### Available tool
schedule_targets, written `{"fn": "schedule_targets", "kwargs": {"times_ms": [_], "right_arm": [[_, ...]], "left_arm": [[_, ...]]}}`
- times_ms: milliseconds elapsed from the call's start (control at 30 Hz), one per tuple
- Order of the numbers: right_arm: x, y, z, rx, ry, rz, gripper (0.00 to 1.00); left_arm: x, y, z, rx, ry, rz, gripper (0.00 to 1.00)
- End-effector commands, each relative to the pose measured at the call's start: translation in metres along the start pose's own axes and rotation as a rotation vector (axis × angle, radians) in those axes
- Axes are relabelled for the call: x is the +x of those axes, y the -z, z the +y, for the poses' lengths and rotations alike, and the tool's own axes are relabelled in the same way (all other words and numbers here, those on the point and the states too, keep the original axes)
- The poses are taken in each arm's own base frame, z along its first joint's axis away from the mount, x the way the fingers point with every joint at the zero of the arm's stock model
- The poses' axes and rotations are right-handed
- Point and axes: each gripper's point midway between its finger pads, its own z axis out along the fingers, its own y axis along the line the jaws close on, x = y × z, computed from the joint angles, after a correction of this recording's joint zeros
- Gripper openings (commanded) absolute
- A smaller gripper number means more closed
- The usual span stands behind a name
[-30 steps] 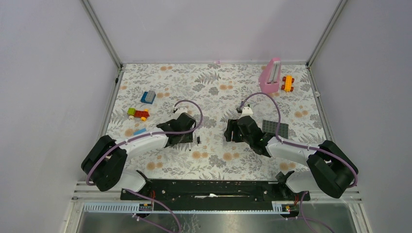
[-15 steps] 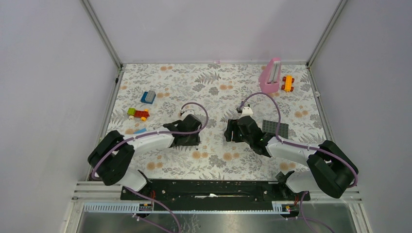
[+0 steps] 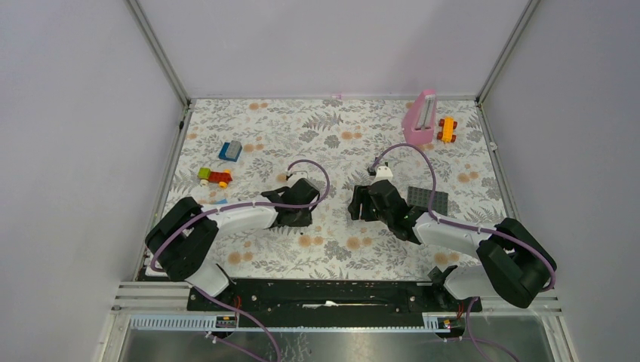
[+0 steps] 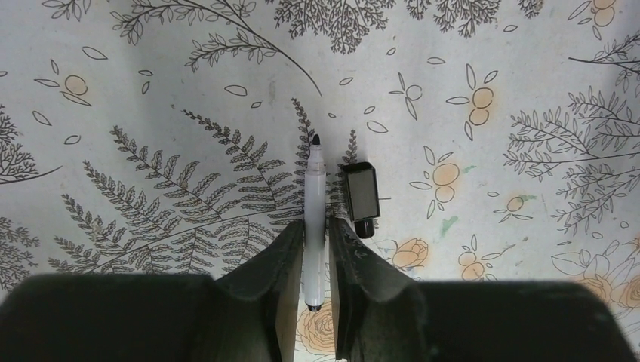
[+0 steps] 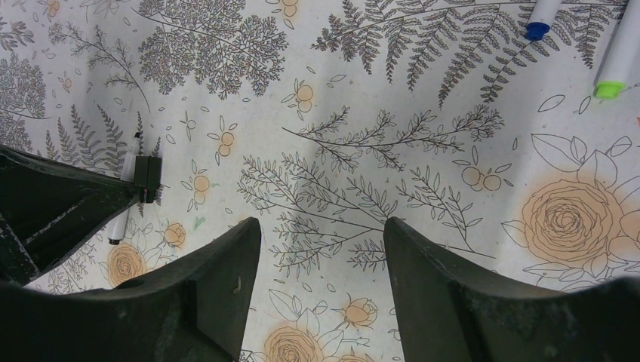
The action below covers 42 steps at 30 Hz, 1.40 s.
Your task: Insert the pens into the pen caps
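Lying flat on the tabletop point(image 4: 490, 68), the black-tipped pen point(image 4: 315, 181) is thin and white, with its dark tip pointing away from the left arm. The left end effector point(image 4: 315, 230) has closed on its back half, with one of the fingers point(image 4: 281, 264) pressed on each side of the barrel. The black cap point(image 4: 360, 192) lies just beside the pen on the right, turned almost the same way. Its near end is right by a fingertip; I cannot tell if they touch. The cap is not on the pen.

The right end effector point(image 5: 321, 226) faces it from the other side. It is open wide and holds nothing. Its camera also shows two more white pens far off in a corner, the blue-ended pen point(image 5: 542, 16) and the green-ended pen point(image 5: 620, 53), close together and well apart from the black one.

Farther out on the left are a blue brick point(image 3: 230, 151) and a little clump of red, yellow and green bricks point(image 3: 215, 177). On the right are a dark grey plate point(image 3: 428, 200), a pink block point(image 3: 420, 117) and an orange brick point(image 3: 447, 128).
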Motion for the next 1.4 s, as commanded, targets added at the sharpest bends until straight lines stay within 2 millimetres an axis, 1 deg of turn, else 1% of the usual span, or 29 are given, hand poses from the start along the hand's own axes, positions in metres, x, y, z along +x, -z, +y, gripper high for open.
{"fn": "schedule_targets", "kwargs": {"times_ms": [0, 67, 133, 333, 467, 567, 600, 733, 833, 900, 1100, 1267, 1367], "right_arm": [[-0.017, 0.000, 0.010, -0.020, 0.004, -0.038, 0.68], [-0.017, 0.000, 0.010, -0.020, 0.004, -0.039, 0.68], [-0.017, 0.000, 0.011, -0.021, 0.005, -0.037, 0.68], [-0.017, -0.001, 0.010, -0.019, 0.007, -0.034, 0.68], [-0.017, -0.001, 0.011, -0.019, 0.005, -0.035, 0.68], [-0.017, -0.001, 0.010, -0.017, 0.005, -0.034, 0.68], [-0.017, -0.001, 0.010, -0.018, 0.005, -0.034, 0.68], [-0.017, -0.001, 0.010, -0.018, 0.005, -0.033, 0.68], [-0.017, -0.002, 0.011, -0.019, 0.006, -0.031, 0.68], [-0.016, -0.001, 0.011, -0.019, 0.007, -0.030, 0.68], [-0.016, -0.001, 0.011, -0.019, 0.007, -0.030, 0.68], [-0.017, -0.001, 0.011, -0.018, 0.006, -0.031, 0.68], [-0.018, 0.001, 0.010, -0.019, 0.003, -0.038, 0.67]], "left_arm": [[0.007, 0.003, 0.001, -0.011, -0.015, 0.025, 0.26], [0.011, 0.004, 0.002, -0.006, -0.027, 0.029, 0.30], [0.014, 0.004, 0.003, -0.006, -0.035, 0.037, 0.31], [0.022, 0.000, 0.004, -0.019, -0.046, 0.073, 0.22], [0.028, 0.001, 0.008, -0.050, -0.060, 0.095, 0.21], [0.035, 0.003, 0.012, -0.075, -0.074, 0.125, 0.31], [0.036, 0.005, 0.012, -0.080, -0.079, 0.131, 0.33], [0.038, 0.007, 0.014, -0.100, -0.084, 0.141, 0.33], [0.040, 0.005, 0.014, -0.110, -0.083, 0.147, 0.29], [0.041, 0.002, 0.013, -0.113, -0.090, 0.154, 0.24], [0.046, -0.006, 0.012, -0.113, -0.104, 0.165, 0.00], [0.043, -0.006, 0.011, -0.088, -0.092, 0.127, 0.00], [0.032, 0.005, 0.005, -0.032, -0.078, 0.068, 0.00]]}}
